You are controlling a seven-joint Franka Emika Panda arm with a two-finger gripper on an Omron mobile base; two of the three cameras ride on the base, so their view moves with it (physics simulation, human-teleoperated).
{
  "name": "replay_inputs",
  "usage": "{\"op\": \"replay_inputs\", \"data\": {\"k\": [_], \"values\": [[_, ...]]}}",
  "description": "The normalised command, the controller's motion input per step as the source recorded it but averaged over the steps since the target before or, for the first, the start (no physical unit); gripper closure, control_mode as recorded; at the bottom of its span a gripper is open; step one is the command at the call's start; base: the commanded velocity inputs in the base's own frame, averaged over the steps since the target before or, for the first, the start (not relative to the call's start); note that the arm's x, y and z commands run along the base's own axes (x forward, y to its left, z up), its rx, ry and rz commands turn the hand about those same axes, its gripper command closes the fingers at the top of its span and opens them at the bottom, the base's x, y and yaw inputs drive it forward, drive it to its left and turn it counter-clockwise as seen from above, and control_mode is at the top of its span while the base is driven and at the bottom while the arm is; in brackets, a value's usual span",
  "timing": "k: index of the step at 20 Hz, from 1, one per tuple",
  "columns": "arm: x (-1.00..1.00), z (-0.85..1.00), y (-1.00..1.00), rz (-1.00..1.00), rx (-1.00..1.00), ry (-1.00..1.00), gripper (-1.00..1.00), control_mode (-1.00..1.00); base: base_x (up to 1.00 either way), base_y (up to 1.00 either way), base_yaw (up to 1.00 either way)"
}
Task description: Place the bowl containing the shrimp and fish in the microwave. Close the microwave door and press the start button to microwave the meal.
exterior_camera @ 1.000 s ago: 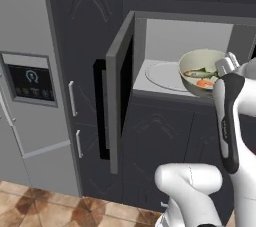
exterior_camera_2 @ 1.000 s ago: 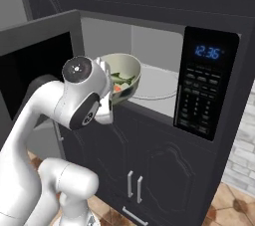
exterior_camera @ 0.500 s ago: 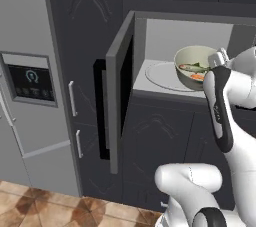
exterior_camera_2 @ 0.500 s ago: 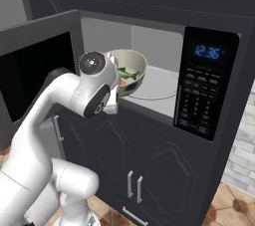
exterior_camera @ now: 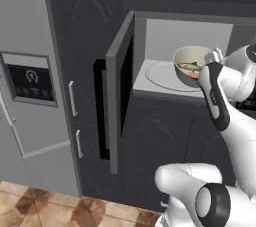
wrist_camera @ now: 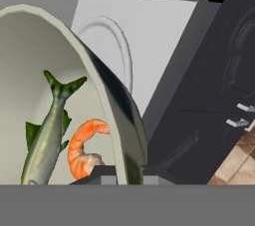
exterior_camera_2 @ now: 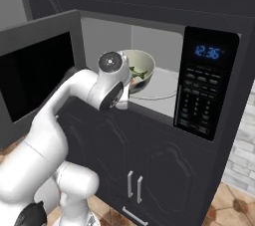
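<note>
The gripper (wrist_camera: pixel 129 172) is clamped on the rim of the bowl (wrist_camera: pixel 112 95), one dark finger tip inside the wall and one outside, seen at 6 o'clock in the hand view. Inside the bowl, the fish (wrist_camera: pixel 47 135) lies with its tail fin toward 12 o'clock, and the shrimp (wrist_camera: pixel 84 150) curls just beside it at its 3 o'clock. Beyond the rim, toward 12 o'clock, the curved edge of the white turntable (wrist_camera: pixel 122 51) shows on the light grey floor of the microwave (wrist_camera: pixel 159 36). In the left base view the bowl (exterior_camera: pixel 192 63) hangs inside the cavity over the turntable's (exterior_camera: pixel 160 76) right part, the gripper (exterior_camera: pixel 216 57) at its 3 o'clock edge; whether the bowl touches the turntable cannot be told. The microwave door (exterior_camera: pixel 117 91) stands swung open at 9 o'clock of the cavity. In the right base view the bowl (exterior_camera_2: pixel 142 65) sits behind the arm's wrist, with the dark control strip (exterior_camera_2: pixel 201 90) at its 3 o'clock.
</note>
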Motion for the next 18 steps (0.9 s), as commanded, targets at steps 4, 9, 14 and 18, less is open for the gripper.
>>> {"op": "replay_inputs", "data": {"k": [4,9,14,18], "values": [[0.53,-0.17,-0.18,0.0,0.0,0.02,1.0,-1.0,0.0,0.0,0.0],[0.52,-0.34,-0.15,0.0,0.0,0.06,1.0,-1.0,0.0,0.0,0.0],[0.51,-0.29,-0.09,0.0,0.0,0.05,1.0,-1.0,0.0,0.0,0.0],[0.49,-0.16,-0.08,0.0,0.0,0.02,1.0,-1.0,0.0,0.0,0.0]]}}
